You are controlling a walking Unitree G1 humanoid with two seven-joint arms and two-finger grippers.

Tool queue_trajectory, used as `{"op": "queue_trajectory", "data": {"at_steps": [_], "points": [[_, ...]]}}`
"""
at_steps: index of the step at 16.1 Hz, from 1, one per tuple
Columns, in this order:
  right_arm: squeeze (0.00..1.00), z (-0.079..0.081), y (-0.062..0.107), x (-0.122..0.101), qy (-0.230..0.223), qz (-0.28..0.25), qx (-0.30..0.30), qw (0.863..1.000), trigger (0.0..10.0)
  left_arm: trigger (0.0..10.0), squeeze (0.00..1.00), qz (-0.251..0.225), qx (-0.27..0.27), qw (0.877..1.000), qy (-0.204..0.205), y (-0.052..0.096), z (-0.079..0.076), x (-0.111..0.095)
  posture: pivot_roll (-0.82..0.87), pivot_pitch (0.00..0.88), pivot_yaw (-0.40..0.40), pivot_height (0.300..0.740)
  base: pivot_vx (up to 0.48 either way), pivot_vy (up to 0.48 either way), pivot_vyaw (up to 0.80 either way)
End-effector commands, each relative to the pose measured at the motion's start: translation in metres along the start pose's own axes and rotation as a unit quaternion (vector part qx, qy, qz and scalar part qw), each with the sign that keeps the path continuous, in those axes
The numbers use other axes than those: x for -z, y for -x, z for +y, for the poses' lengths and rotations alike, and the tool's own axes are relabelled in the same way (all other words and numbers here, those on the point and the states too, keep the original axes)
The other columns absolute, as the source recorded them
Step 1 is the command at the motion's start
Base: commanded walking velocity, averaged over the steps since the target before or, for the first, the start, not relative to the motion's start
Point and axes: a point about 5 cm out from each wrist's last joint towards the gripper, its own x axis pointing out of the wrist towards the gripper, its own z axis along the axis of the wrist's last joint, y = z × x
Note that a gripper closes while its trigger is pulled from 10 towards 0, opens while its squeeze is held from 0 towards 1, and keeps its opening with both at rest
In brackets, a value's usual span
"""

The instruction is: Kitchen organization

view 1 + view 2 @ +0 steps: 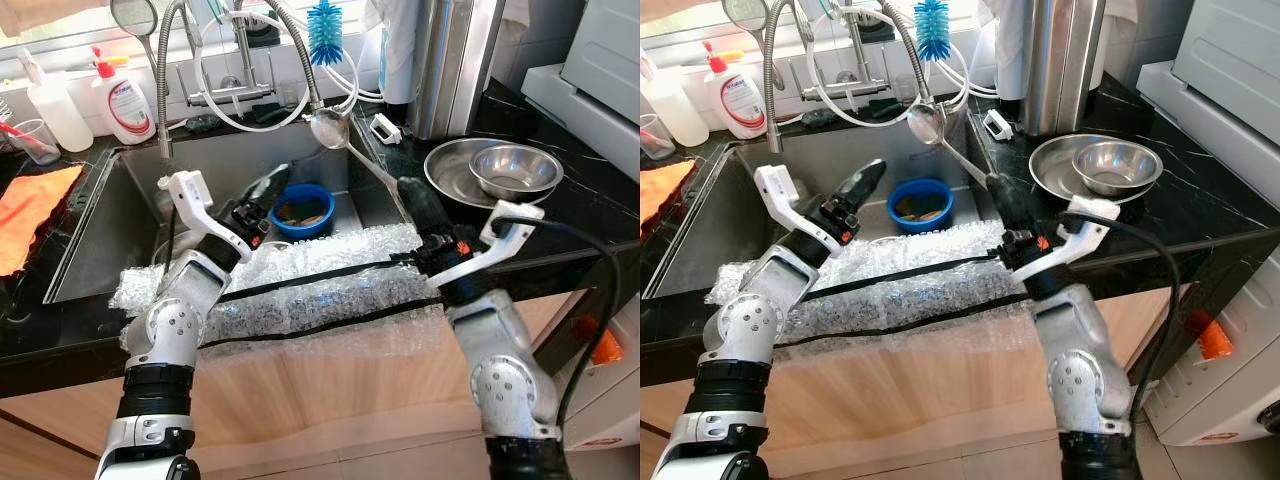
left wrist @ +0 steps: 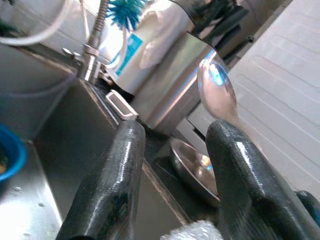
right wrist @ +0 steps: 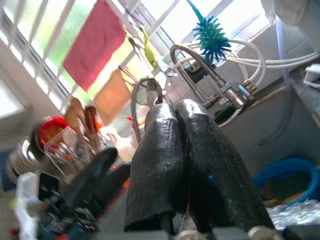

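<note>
Over the steel sink (image 1: 120, 215), your right hand (image 1: 418, 205) has its two black fingers pressed together on the long handle of a silver metal ladle (image 1: 330, 128), whose bowl hangs up near the faucet hose. Your left hand (image 1: 262, 192) hovers above the basin with its fingers spread and nothing between them. A round blue plastic bowl (image 1: 302, 210) sits in the sink just beyond a sheet of clear bubble wrap (image 1: 300, 290) draped over the front edge. On the black marble table (image 1: 590, 215) to your right, a small steel bowl (image 1: 515, 168) rests inside a wider steel dish (image 1: 450, 170).
</note>
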Motion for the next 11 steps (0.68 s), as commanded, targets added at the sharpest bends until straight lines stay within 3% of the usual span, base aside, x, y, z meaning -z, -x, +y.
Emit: {"op": "queue_trajectory", "data": {"at_steps": [1,4,11], "points": [[0.0,0.007,0.0,-0.006,-0.016,-0.013,-0.023,1.0,10.0,10.0,0.0,-0.008,0.021,1.0,0.007,0.001,-0.006,-0.007,-0.17,0.0,0.098,0.74,0.0,0.0,0.0],[0.0,0.008,0.006,0.006,-0.024,0.029,-0.035,0.999,10.0,10.0,0.0,0.012,0.048,0.999,0.016,0.001,-0.014,0.0,-0.18,0.0,0.097,0.74,0.0,0.0,0.0],[0.0,0.022,0.004,0.017,-0.053,0.04,-0.064,0.996,10.0,10.0,0.0,0.033,0.062,0.997,0.031,0.001,-0.02,0.008,-0.17,0.0,0.094,0.74,0.0,0.0,0.0]]}}
